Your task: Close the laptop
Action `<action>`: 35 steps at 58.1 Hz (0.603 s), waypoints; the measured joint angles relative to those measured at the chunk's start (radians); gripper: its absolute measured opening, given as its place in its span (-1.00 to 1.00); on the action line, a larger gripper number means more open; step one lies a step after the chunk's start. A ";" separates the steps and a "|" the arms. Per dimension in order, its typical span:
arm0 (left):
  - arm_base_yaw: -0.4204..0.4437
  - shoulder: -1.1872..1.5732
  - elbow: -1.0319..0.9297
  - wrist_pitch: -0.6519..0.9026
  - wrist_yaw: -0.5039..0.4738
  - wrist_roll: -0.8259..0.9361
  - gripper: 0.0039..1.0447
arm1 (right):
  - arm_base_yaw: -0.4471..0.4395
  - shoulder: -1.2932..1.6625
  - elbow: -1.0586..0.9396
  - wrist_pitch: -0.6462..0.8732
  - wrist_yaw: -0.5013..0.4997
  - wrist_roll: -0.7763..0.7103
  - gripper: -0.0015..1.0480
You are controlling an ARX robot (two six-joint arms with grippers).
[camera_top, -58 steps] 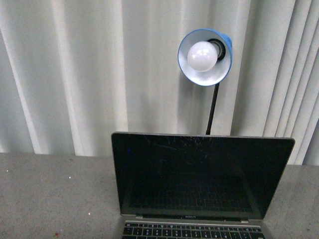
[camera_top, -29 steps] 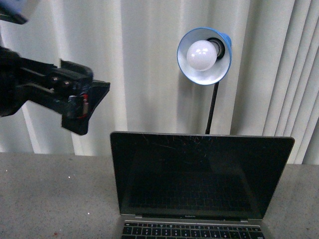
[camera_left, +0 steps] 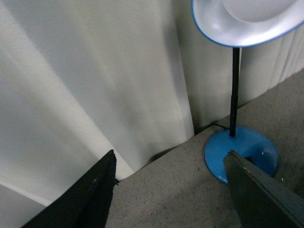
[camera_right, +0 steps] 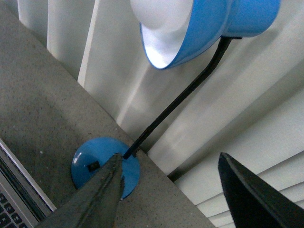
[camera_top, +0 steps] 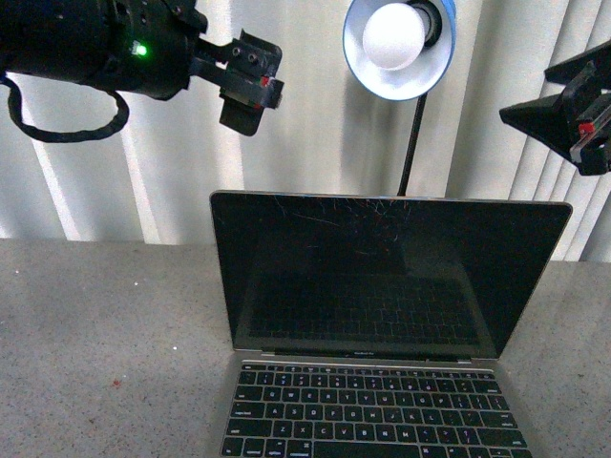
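The laptop (camera_top: pixel 387 315) sits open on the grey table (camera_top: pixel 95 343), straight ahead and close in the front view. Its black screen stands nearly upright and is covered in fine scratches, and the rows of black keys show below the hinge. Behind it stands a blue lamp (camera_top: pixel 399 48) with a white bulb (camera_top: pixel 391 35), in front of a pale pleated curtain (camera_top: pixel 315 143).

In the front view the left gripper (camera_top: pixel 256 84) hangs high, above and just left of the screen's upper left corner, and touches nothing. The right gripper (camera_top: pixel 527 95) comes in from the right edge, above the screen's upper right corner and also clear of it. From this angle the gap between each pair of fingers is hard to judge.

The wrist views settle it. The left wrist view shows two dark fingers (camera_left: pixel 92 190) spread wide with nothing between them. It looks down on the lamp's round blue base (camera_left: pixel 240 154) and the lower part of its thin black pole (camera_left: pixel 233 95), which the screen hides in the front view. The right wrist view shows its fingers (camera_right: pixel 97 194) spread apart and empty too, with the lamp base beyond them. A silver corner of the laptop, with a few keys, shows at the frame's edge. Both grippers are released.
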 joint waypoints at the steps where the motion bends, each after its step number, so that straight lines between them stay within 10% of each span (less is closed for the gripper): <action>1: -0.005 0.006 0.007 -0.014 -0.005 0.013 0.25 | 0.000 0.005 0.004 -0.006 -0.001 -0.002 0.12; 20: -0.037 0.076 0.072 -0.208 -0.027 0.126 -0.83 | 0.038 0.074 0.116 -0.203 -0.028 -0.175 -0.95; 35: -0.027 0.111 0.124 -0.258 -0.034 0.172 -0.94 | 0.075 0.088 0.155 -0.267 -0.018 -0.244 -0.94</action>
